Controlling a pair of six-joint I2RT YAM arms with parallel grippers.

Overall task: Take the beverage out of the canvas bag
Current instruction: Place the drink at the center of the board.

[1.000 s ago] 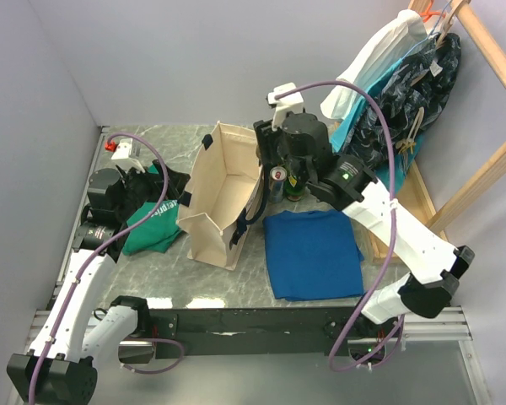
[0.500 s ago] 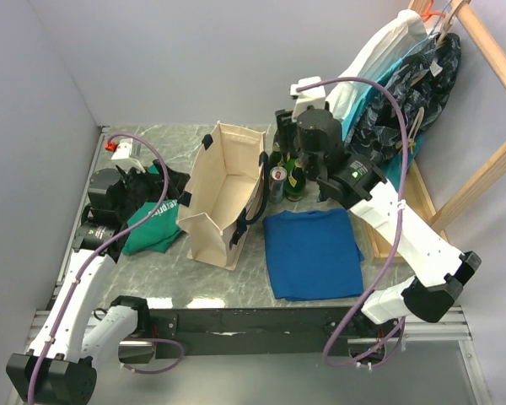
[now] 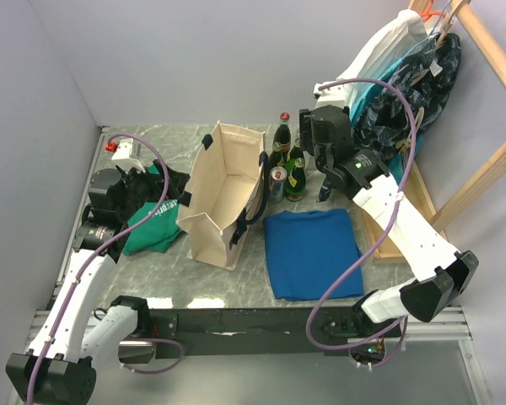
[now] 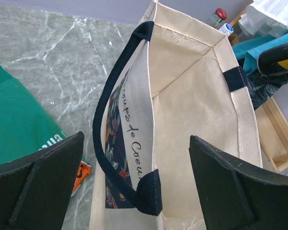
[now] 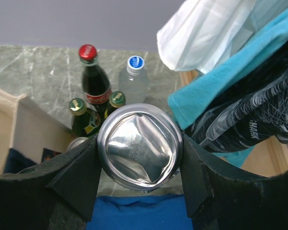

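Observation:
The canvas bag point(image 3: 223, 194), cream with navy handles, stands open at the table's middle; its inside looks empty. It also shows in the left wrist view point(image 4: 192, 110). My right gripper point(image 5: 140, 158) is shut on a silver beverage can point(image 5: 140, 145), seen bottom-first, and holds it in the air right of the bag, beside the bottles. In the top view this gripper point(image 3: 325, 181) is beyond the blue cloth. My left gripper point(image 4: 137, 143) is open and empty, its jaws either side of the bag's left rim and handle.
A cola bottle point(image 5: 93, 76), a clear water bottle point(image 5: 133, 81), three green bottles point(image 3: 296, 179) and a second can point(image 3: 277, 180) stand right of the bag. A folded blue cloth point(image 3: 312, 253) lies in front. A green cloth point(image 3: 152, 224) lies left. Clothes hang on a wooden rack point(image 3: 489, 160) at the right.
My right arm has moved right and back, away from the bag's rim, with the can in its jaws, uncovering the bottles. The left arm has not moved.

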